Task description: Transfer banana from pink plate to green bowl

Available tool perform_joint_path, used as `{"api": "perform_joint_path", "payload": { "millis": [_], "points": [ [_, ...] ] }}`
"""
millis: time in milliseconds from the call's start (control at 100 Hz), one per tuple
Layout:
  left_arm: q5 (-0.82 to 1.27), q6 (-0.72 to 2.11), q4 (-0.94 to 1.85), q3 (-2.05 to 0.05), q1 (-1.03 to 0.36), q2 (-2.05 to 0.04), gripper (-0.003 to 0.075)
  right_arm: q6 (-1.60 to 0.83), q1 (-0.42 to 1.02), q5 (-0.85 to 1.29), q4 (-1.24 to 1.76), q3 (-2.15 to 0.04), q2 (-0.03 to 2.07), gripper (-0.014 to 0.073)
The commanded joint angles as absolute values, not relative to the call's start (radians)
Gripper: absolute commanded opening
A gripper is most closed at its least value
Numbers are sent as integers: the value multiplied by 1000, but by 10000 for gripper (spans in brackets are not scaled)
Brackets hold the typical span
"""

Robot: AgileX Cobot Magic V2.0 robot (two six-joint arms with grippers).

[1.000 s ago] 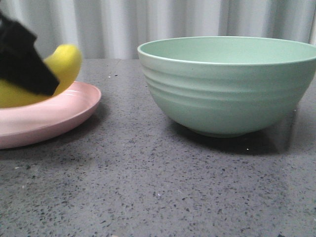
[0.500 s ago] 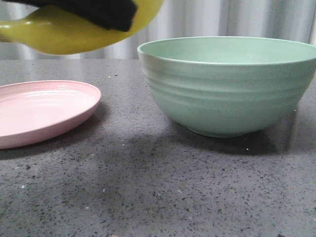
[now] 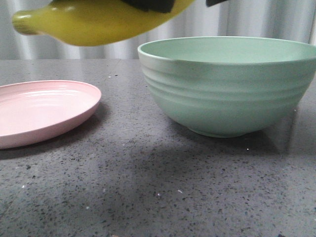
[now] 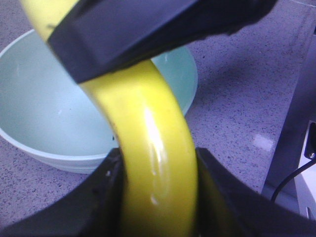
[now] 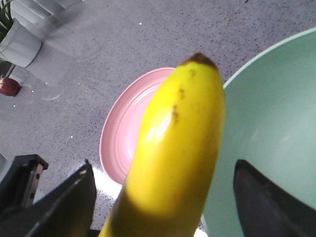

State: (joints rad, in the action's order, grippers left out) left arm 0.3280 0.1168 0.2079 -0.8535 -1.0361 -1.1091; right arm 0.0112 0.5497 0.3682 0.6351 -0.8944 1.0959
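Observation:
The yellow banana hangs in the air above the gap between the pink plate and the green bowl. Its left tip is over the plate side. My left gripper is shut on the banana, with the bowl below. My right gripper is open, its jaws on either side of the banana with gaps on both sides. The right wrist view shows the bare plate and the bowl beneath. Black fingers show at the front view's top edge.
The speckled grey table carries the plate at the left and the bowl at the right. A pale curtain hangs behind. A white plant pot and a small red object stand far off. A metal post stands beside the table.
The banana has been lifted off the pink plate and carried up and to the right, toward the green bowl. The plate is left bare.

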Motion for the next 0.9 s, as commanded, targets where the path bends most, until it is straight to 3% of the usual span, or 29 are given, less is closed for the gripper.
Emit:
{"api": "perform_joint_path", "payload": {
  "millis": [0,100,280,350,440,540,610,890],
  "points": [
    [248,120,223,-892,-1043,-1087,-20,0,552,309,655,-940,1099,489],
    [248,120,223,-892,-1043,-1087,-20,0,552,311,657,-940,1100,414],
    [252,120,223,-892,-1043,-1087,-13,0,552,317,657,-940,1101,100],
    [252,120,223,-892,-1043,-1087,32,0,552,317,657,-940,1101,9],
    [252,120,223,-892,-1043,-1087,164,0,552,317,657,-940,1101,-67],
    [241,120,223,-892,-1041,-1087,356,0,552,317,655,-940,1101,-71],
    [225,120,207,-892,-1041,-1084,422,0,552,309,643,-940,1101,-71],
    [169,108,172,-892,-1029,-993,430,-42,494,302,452,-1024,1099,-71]
  ]
}}
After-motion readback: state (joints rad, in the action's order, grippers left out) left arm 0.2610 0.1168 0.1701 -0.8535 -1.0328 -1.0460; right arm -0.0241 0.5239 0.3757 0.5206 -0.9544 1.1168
